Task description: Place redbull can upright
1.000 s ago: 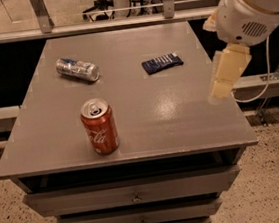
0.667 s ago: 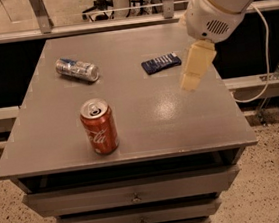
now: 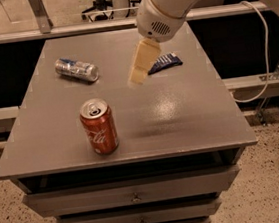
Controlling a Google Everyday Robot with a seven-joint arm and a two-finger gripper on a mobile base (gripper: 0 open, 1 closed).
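The redbull can (image 3: 77,70) lies on its side at 10 o'clock on the tabletop (image 3: 180,114), just inside the left edge. The end effector (image 3: 139,68) hangs over the centre toward 12 o'clock; I cannot tell whether it is open or closed. An upright red can (image 3: 99,126) stands at 7 o'clock near the front edge, and open surface lies between the two cans.

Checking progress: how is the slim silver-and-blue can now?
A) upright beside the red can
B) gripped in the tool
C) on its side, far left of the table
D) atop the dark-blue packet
C: the slim silver-and-blue metal can lies on its side at the grey table's far left; the cream tool hangs over the middle, apart from it.
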